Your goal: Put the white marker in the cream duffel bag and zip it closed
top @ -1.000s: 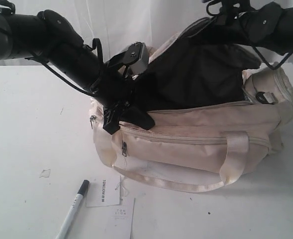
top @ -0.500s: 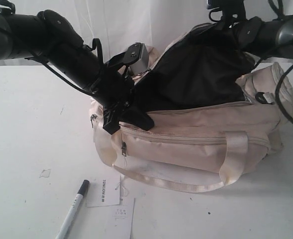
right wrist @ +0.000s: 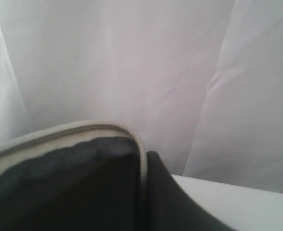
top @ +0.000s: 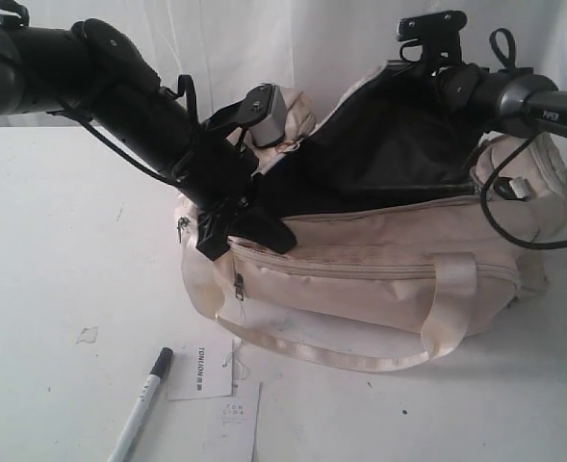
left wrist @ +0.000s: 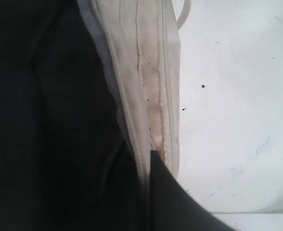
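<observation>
Tabletop (top: 62, 289), white marker (top: 141, 404) unmoved; right arm (top: 514, 96) lowered over cream duffel bag (top: 379, 279).

We see a cream bag (top: 360, 289) with black lining (top: 389, 144), grey zippers (top: 360, 268) and shiny cream straps (top: 453, 298). The marker (top: 141, 404) is white, with a black cap (top: 162, 361) and small dark print on its barrel. The tags (top: 201, 371) are white, printed in black. We find the left arm (top: 139, 106) black and the right arm (top: 524, 96) black to dark grey, with small white lettering. The table (top: 52, 241) is plain white, and so is the backdrop (top: 341, 38).
</observation>
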You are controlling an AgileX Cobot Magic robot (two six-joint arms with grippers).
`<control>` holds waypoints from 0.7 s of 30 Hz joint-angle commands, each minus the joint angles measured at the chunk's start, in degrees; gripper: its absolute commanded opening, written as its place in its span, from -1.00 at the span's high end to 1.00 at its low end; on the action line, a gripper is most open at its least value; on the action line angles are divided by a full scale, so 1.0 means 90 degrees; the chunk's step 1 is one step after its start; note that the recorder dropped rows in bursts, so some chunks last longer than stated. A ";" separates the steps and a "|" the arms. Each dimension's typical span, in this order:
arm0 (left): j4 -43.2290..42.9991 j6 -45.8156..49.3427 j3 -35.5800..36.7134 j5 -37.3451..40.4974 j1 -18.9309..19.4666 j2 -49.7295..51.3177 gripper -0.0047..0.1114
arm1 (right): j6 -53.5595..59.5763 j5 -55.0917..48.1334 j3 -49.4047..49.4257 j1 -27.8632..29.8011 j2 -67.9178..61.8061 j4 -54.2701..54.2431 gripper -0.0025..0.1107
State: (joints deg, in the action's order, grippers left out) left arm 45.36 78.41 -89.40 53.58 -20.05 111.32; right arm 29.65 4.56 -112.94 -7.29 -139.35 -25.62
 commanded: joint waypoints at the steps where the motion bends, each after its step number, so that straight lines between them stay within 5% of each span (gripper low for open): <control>1: 0.0016 -0.0076 0.0006 0.0733 -0.0005 -0.0098 0.92 | -0.0044 0.0231 -0.0352 0.0144 -0.0291 -0.0028 0.96; 8: 0.0016 -0.0076 0.0006 0.0771 -0.0005 -0.0098 0.92 | -0.0044 -0.0248 -0.0350 0.0144 -0.0233 -0.0028 0.93; 12: 0.0065 -0.0076 0.0006 0.0773 -0.0005 -0.0098 0.88 | -0.0044 -0.0841 -0.0350 0.0144 -0.0030 -0.0028 0.67; 17: 0.0080 -0.0458 0.0006 0.0773 -0.0005 -0.0098 0.48 | -0.0044 -0.1520 -0.0350 0.0144 0.0197 -0.0028 0.29; 21: 0.0080 -0.1080 0.0006 0.0670 -0.0005 -0.0125 0.00 | -0.0044 -0.2682 -0.0350 0.0144 0.0447 -0.0028 0.19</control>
State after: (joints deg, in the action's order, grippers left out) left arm 45.15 73.37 -89.40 58.55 -20.05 111.23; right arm 29.55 -12.75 -115.87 -6.38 -137.35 -25.83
